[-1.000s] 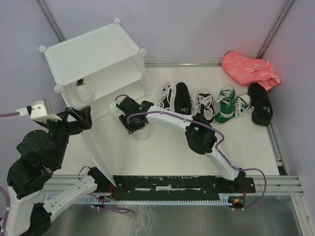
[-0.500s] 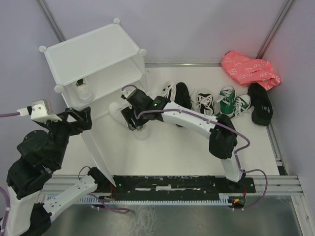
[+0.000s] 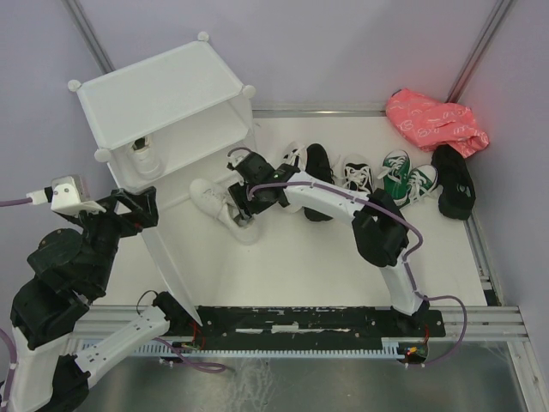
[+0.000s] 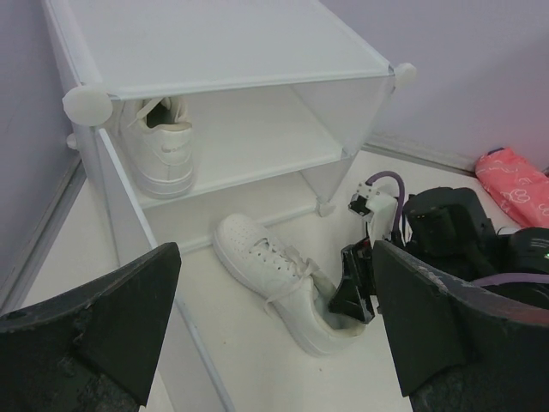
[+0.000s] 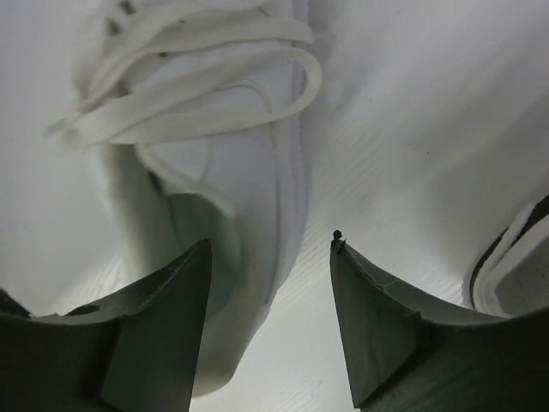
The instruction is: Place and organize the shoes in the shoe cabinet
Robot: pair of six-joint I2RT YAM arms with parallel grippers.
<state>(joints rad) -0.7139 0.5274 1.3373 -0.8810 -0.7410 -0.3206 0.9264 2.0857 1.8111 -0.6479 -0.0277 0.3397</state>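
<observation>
top view, shoe cabinet (image 3: pixel 159 94): far left on the desk (image 3: pixel 300 275), open front turned toward the arms, door panel (image 3: pixel 167 266) swung out toward the near edge
top view, shelved white sneaker (image 3: pixel 144 156): in the upper compartment, on the inner shelf, at its left side
top view, loose white sneaker (image 3: pixel 210 196): flat on the desk just outside the cabinet's open front, toe toward the cabinet, heel under the right claw
top view, right claw (image 3: pixel 243 216): down at the heel of the loose white sneaker, spread not readable from above
top view, left claw (image 3: pixel 137 210): near the top of the door panel, contact impossible to tell
top view, other shoes: black-and-white sneakers (image 3: pixel 296 167) beside the right arm, green sneakers (image 3: pixel 399 184) further right, plain black shoe (image 3: pixel 453 182) at the end, pink bag (image 3: pixel 436 120) behind them
left wrist view, left claw (image 4: pixel 274 257): spread wide, nothing held
left wrist view, shelved white sneaker (image 4: pixel 159 146): on the inner shelf, left end
left wrist view, loose white sneaker (image 4: pixel 274 279): on the desk before the lower compartment, not inside it, right claw (image 4: pixel 352 287) at its heel
right wrist view, right claw (image 5: pixel 270 242): fingers apart, one over the shoe's opening, one outside it, the heel's side wall between them, no squeeze visible
right wrist view, loose white sneaker (image 5: pixel 223 154): laces at the top, collar and opening directly below the fingers
</observation>
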